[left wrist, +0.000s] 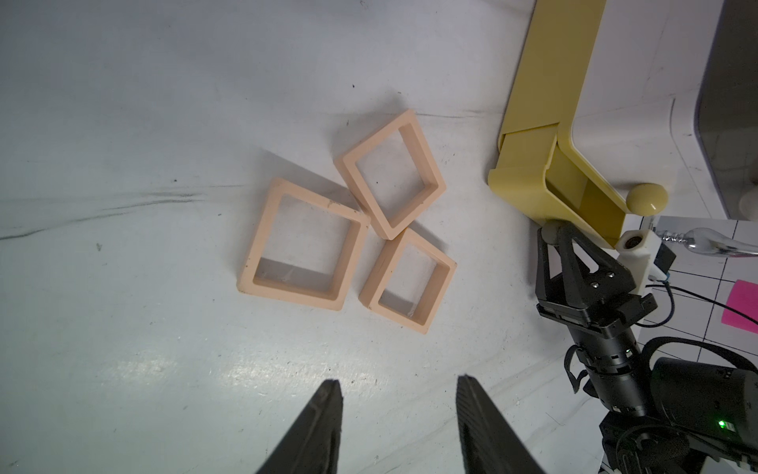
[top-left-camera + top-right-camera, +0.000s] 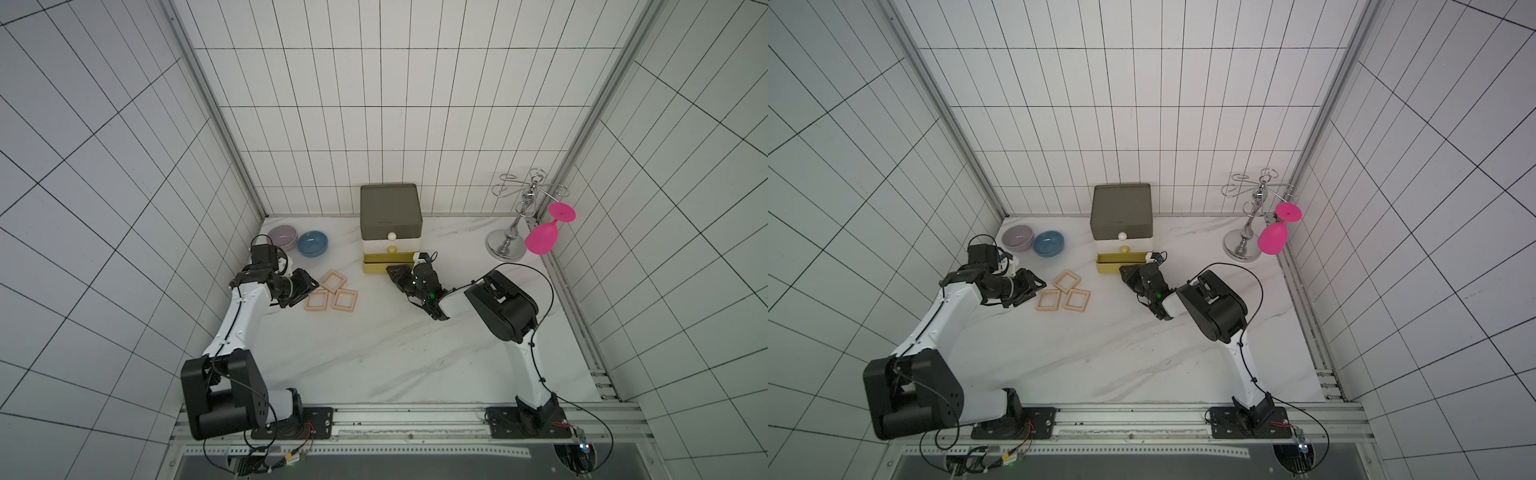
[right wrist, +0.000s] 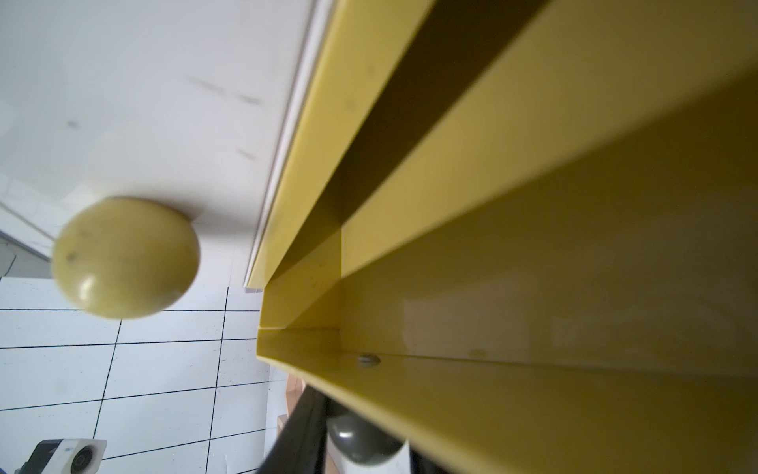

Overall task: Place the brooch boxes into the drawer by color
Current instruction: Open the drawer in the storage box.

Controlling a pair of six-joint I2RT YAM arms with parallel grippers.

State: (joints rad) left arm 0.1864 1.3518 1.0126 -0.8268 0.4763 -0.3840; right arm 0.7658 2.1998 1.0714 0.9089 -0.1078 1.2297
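Observation:
Three peach brooch boxes (image 2: 333, 281) (image 2: 318, 301) (image 2: 344, 300) lie flat and touching on the marble table, left of the drawer chest (image 2: 390, 208); the left wrist view shows them too (image 1: 305, 244) (image 1: 389, 172) (image 1: 408, 279). The yellow bottom drawer (image 2: 378, 268) (image 3: 533, 287) stands partly pulled out and looks empty. My right gripper (image 2: 392, 272) (image 1: 553, 234) (image 3: 357, 439) is shut on that drawer's dark grey knob (image 3: 352, 443). My left gripper (image 2: 309, 286) (image 1: 398, 385) hovers open just left of the boxes, holding nothing.
A lilac bowl (image 2: 282, 236) and a blue bowl (image 2: 312, 243) sit at the back left behind my left arm. A chrome glass rack (image 2: 515, 224) with a hanging pink glass (image 2: 544, 237) stands at the back right. Tiled walls close the sides.

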